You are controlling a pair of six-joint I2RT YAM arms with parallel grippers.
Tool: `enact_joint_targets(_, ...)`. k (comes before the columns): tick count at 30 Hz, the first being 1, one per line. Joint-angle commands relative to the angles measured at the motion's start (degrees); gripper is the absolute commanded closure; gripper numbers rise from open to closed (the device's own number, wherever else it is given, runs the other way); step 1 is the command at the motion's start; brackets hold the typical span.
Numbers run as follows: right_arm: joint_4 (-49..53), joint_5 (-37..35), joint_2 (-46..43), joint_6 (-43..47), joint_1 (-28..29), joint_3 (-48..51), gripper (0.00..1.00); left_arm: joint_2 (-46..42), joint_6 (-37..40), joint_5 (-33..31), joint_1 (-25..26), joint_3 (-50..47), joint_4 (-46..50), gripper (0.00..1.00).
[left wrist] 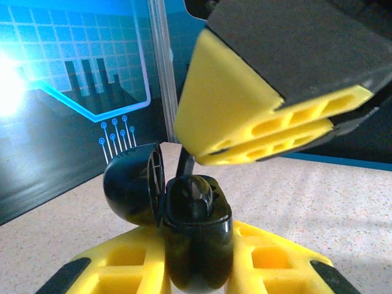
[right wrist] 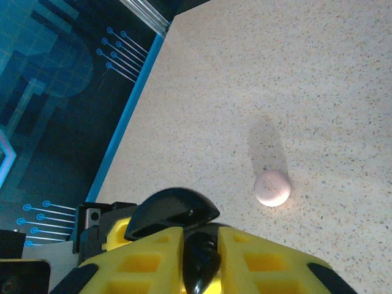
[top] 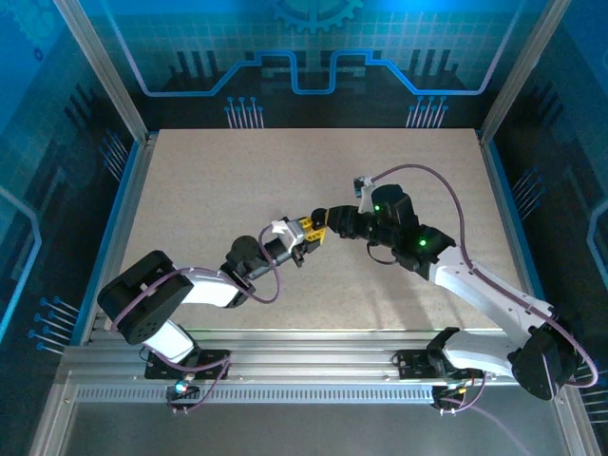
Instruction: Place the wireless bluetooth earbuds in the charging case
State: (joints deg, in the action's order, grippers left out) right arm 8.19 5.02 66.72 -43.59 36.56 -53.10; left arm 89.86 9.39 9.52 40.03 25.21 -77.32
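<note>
The left gripper (left wrist: 199, 248) clamps the black charging case (left wrist: 195, 205), its lid open. The right gripper (right wrist: 201, 242) pinches a black earbud (right wrist: 201, 263) just over the case's mouth. A whitish round piece (right wrist: 272, 188) lies on the table (top: 285, 171).

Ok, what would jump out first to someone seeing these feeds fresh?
The two grippers meet mid-table: the left gripper clamps the open black charging case, lid tipped back, while the right gripper hangs just above it, seemingly pinching a black earbud. Nearby, a small whitish round piece lies alone on the speckled table.
</note>
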Motion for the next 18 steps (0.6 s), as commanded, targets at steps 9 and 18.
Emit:
enact_joint_targets(9,4.53,2.6,-0.99,1.32,-1.29,-2.26,0.75,-1.11,1.08,2.22,0.39,-0.15,-3.01,0.78)
enact_joint_targets(18,19.19,0.06,1.12,0.43,-4.07,-3.87,0.73,-0.15,-3.73,-9.34,-2.19,-3.76,-3.02,0.79)
